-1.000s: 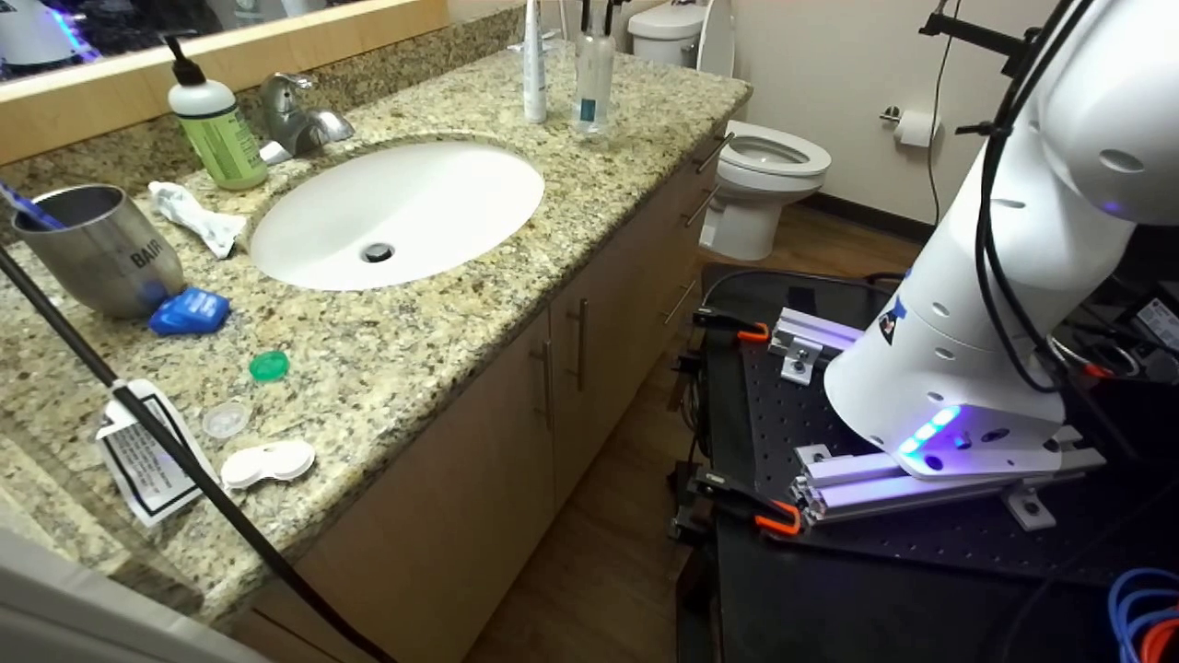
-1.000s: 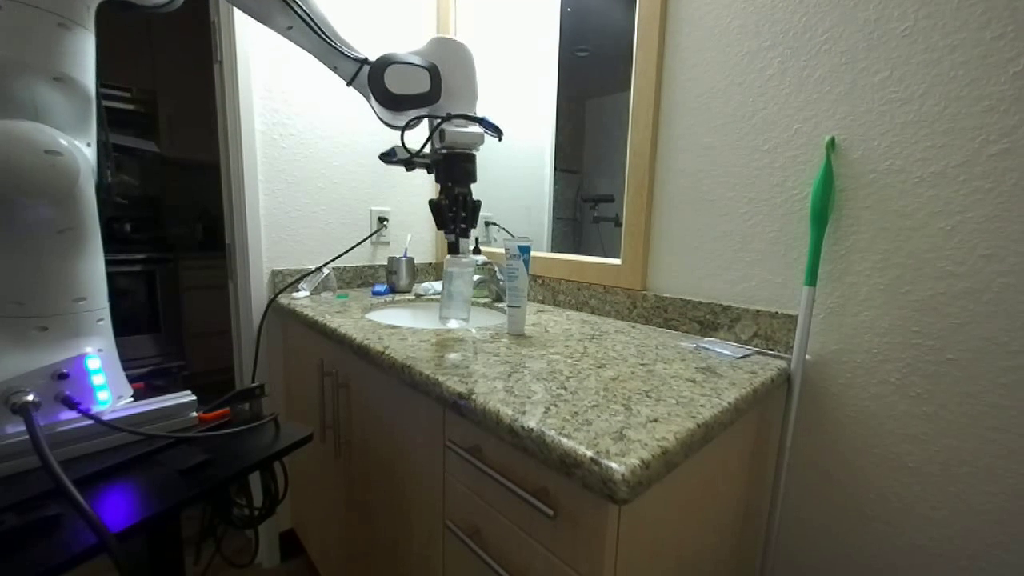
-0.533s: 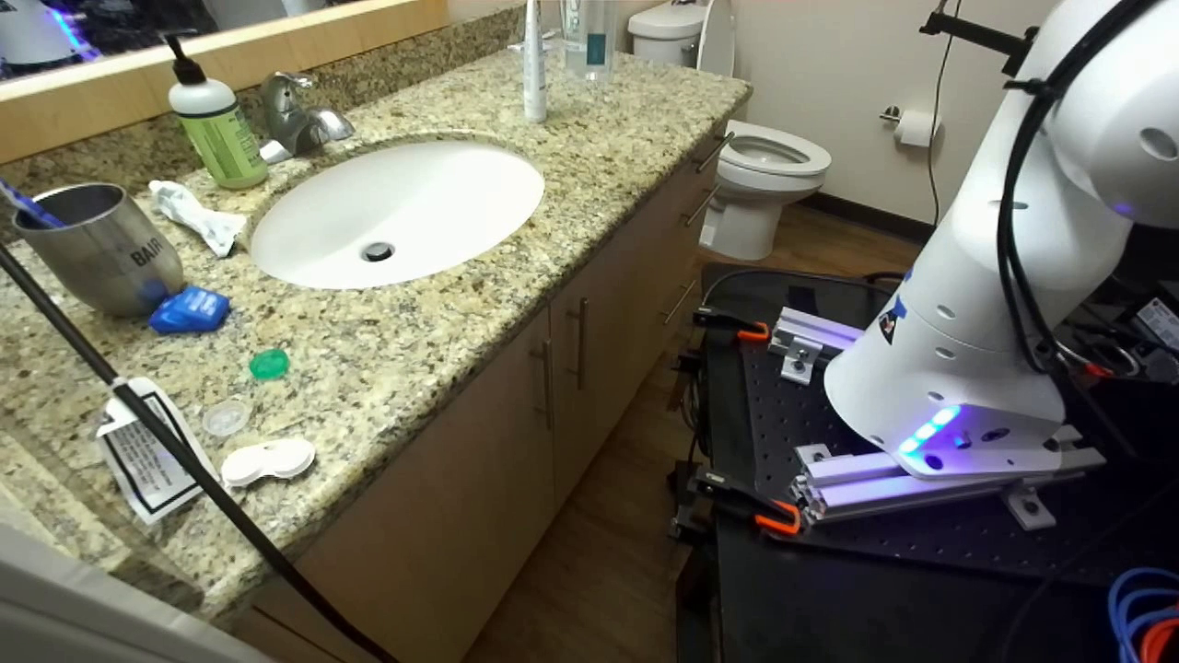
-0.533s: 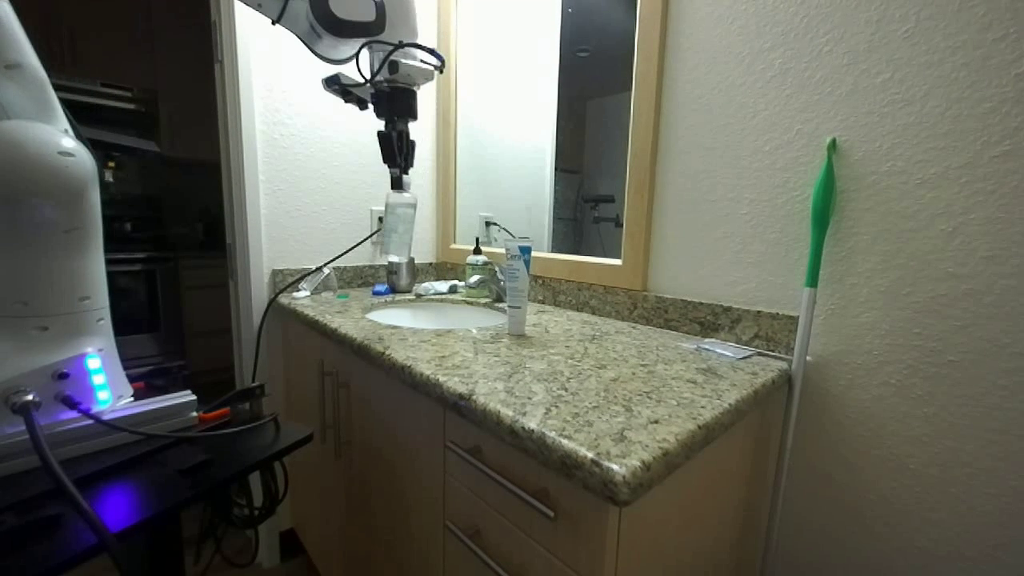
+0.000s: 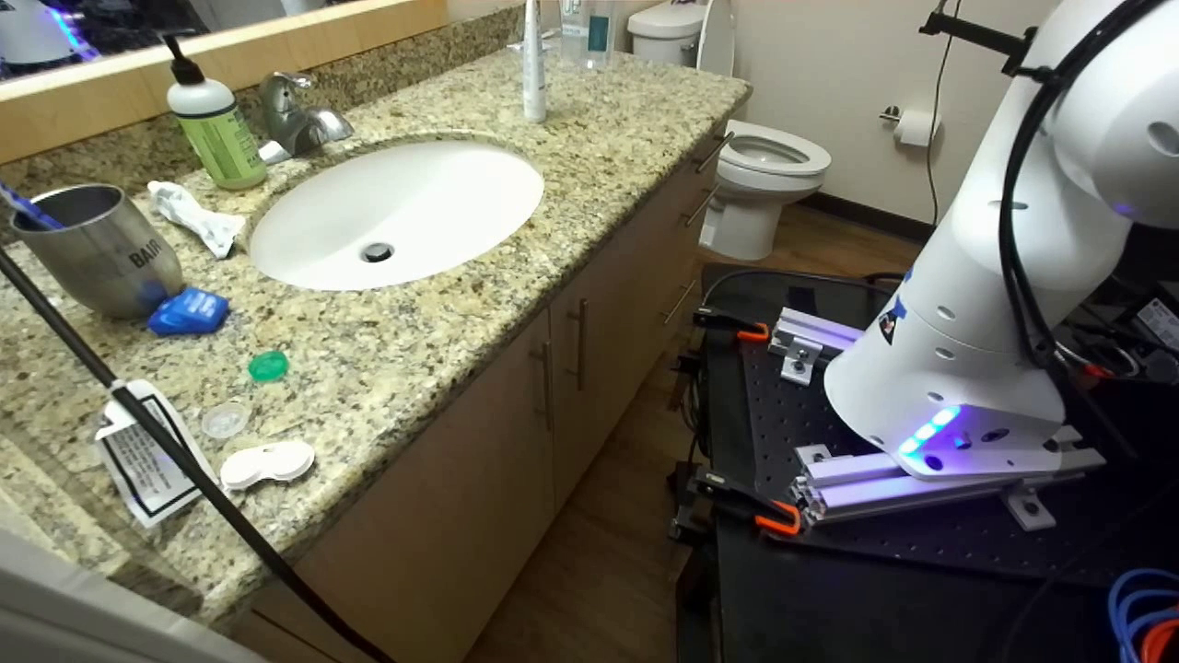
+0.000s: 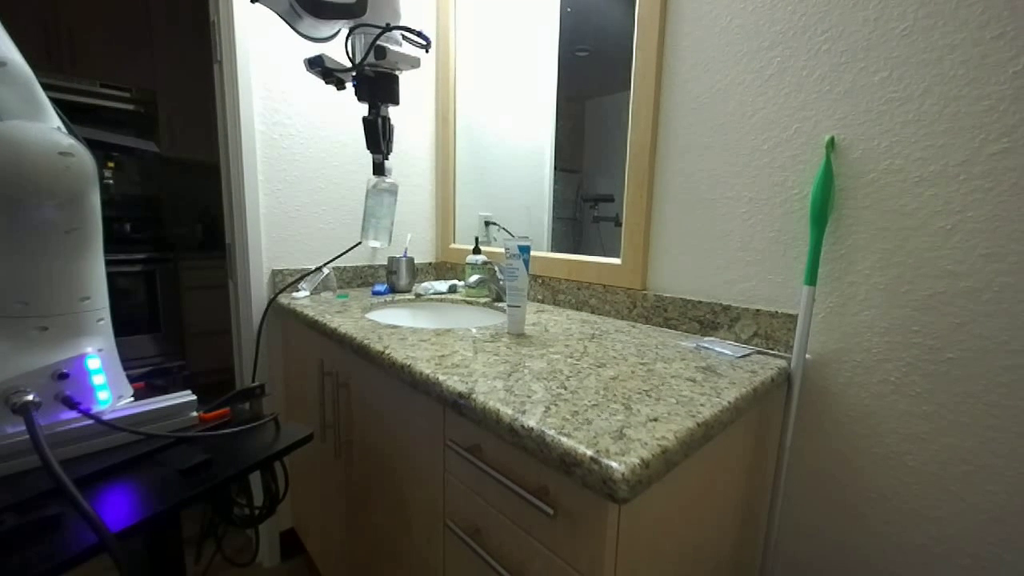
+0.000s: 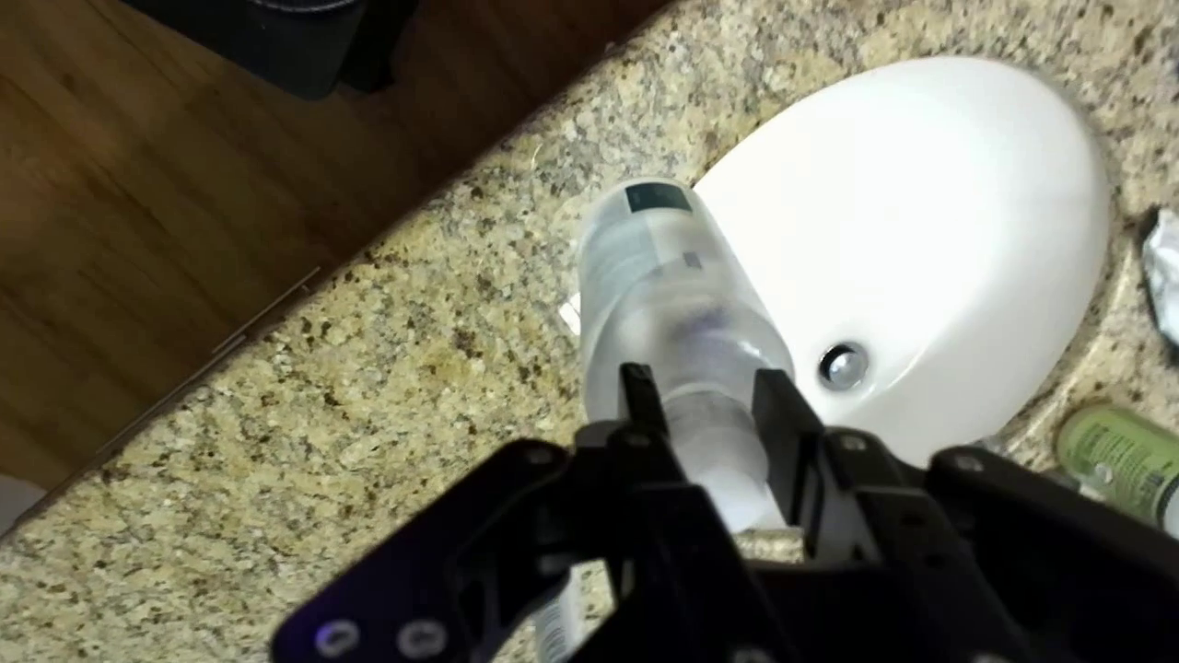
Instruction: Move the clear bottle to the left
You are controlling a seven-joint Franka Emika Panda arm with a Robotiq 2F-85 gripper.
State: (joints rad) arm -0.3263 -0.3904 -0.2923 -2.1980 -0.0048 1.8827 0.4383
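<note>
The clear bottle [image 6: 380, 214] hangs in the air above the counter, slightly tilted. It is see-through, with a small teal label patch. My gripper [image 6: 382, 170] is shut on its neck just under the white cap. In the wrist view, the black gripper fingers [image 7: 705, 379] stand on both sides of the bottle's neck, and the bottle [image 7: 672, 285] points away from them over the counter and the sink edge. In an exterior view, only the lower part of the bottle [image 5: 586, 41] shows at the top, and the gripper is out of frame.
A white tube [image 5: 534, 78] stands upright beyond the sink [image 5: 396, 216]. A faucet [image 5: 299, 120], green soap bottle [image 5: 221, 143], metal cup [image 5: 106, 249], blue item [image 5: 189, 311] and lens case [image 5: 267, 462] line the counter. A black cable [image 5: 184, 451] crosses the near end.
My gripper has lifted the bottle and carried it away from beside the white tube, up and to the left in an exterior view. The other objects have not moved.
</note>
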